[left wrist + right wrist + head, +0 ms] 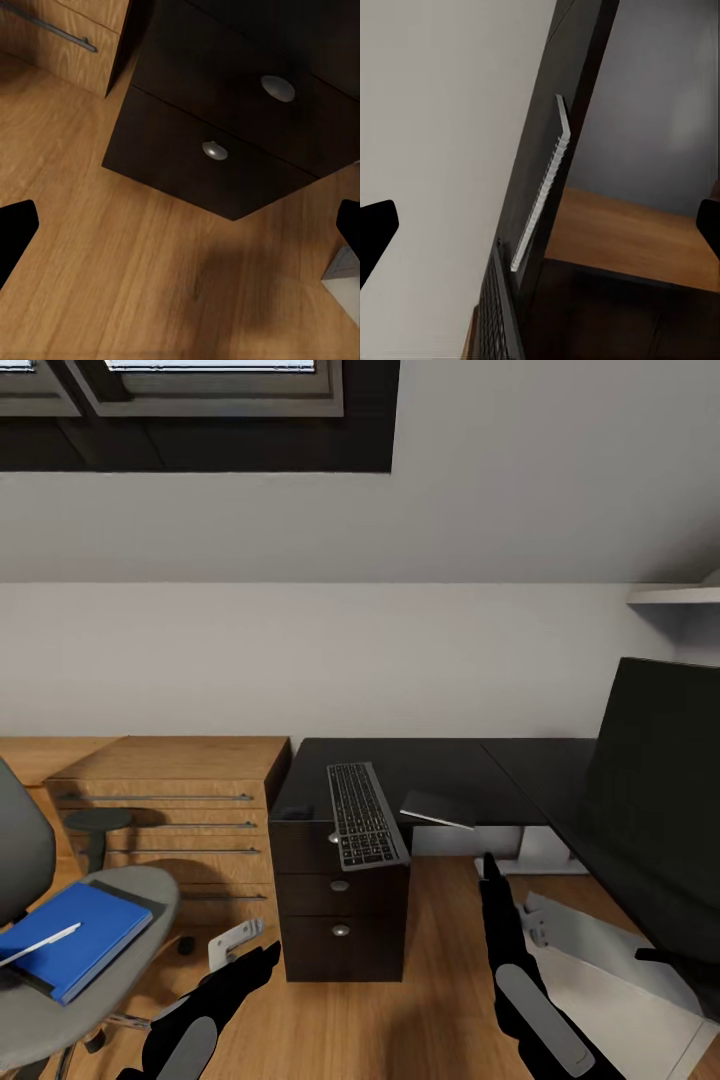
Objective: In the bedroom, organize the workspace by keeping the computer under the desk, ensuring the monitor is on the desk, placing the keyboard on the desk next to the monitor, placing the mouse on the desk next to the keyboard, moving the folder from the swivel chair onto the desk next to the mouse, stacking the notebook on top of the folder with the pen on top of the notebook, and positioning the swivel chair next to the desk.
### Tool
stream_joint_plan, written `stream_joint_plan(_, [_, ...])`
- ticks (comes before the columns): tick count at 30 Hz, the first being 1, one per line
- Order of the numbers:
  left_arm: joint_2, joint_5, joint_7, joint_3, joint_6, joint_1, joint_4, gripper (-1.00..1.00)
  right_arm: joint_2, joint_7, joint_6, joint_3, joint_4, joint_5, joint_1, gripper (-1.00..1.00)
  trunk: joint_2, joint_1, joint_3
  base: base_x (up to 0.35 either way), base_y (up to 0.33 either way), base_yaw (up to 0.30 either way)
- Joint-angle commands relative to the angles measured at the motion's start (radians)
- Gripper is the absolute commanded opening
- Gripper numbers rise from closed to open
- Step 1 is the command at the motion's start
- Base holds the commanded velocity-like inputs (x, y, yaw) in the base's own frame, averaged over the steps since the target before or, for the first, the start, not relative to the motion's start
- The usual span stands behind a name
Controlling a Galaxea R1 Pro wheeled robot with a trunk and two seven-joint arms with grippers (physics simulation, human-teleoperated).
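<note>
Both grippers are hanging released and empty, the left gripper [262,957] and right gripper [490,875] low before the black desk [440,765]. The flat silver-framed keyboard [364,815] is lying on it; the blue folder [75,938] is resting on the padded grey swivel chair [150,890].

Head high, facing desk [440,765]; wrists close on it.

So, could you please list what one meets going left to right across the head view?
Swivel chair with the folder → wooden cabinet → desk drawers → keyboard → notebook → monitor.
</note>
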Motion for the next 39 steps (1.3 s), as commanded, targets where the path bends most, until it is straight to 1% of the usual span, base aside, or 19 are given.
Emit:
stream_joint_plan(1, [0.001, 0.008, 0.009, -0.002, 0.001, -0.001, -0.001, 1.0, -0.001, -0.003, 0.001, 0.004, 0.003, -0.003, -0.001, 1.0, 0.006, -0.004, 0.002, -0.004, 0.0, 0.0])
stream_joint_plan(13, [0.001, 0.005, 0.009, -0.003, 0.001, -0.001, -0.001, 1.0, -0.002, -0.003, 0.036, 0.004, 0.012, -0.003, -0.001, 1.0, 0.09, -0.05, 0.04, -0.001, 0.0, 0.0])
stream_joint_plan(24, [0.001, 0.003, 0.01, -0.004, -0.001, -0.001, -0.001, 1.0, -0.003, -0.005, 0.116, 0.001, 0.027, -0.002, -0.001, 1.0, 0.167, -0.092, 0.074, 0.0, 0.0, 0.0])
stream_joint_plan(28, [0.0, 0.003, 0.01, -0.005, -0.001, -0.001, 0.0, 1.0, -0.002, -0.009, 0.127, -0.001, 0.053, -0.002, -0.001, 1.0, 0.195, -0.107, 0.087, 0.0, 0.0, 0.0])
stream_joint_plan(39, [-0.001, 0.003, 0.01, -0.007, 0.0, -0.001, 0.0, 1.0, 0.0, -0.082, 0.131, -0.003, 0.185, -0.001, -0.014, 1.0, 0.272, -0.15, 0.121, 0.0, 0.0, 0.0])
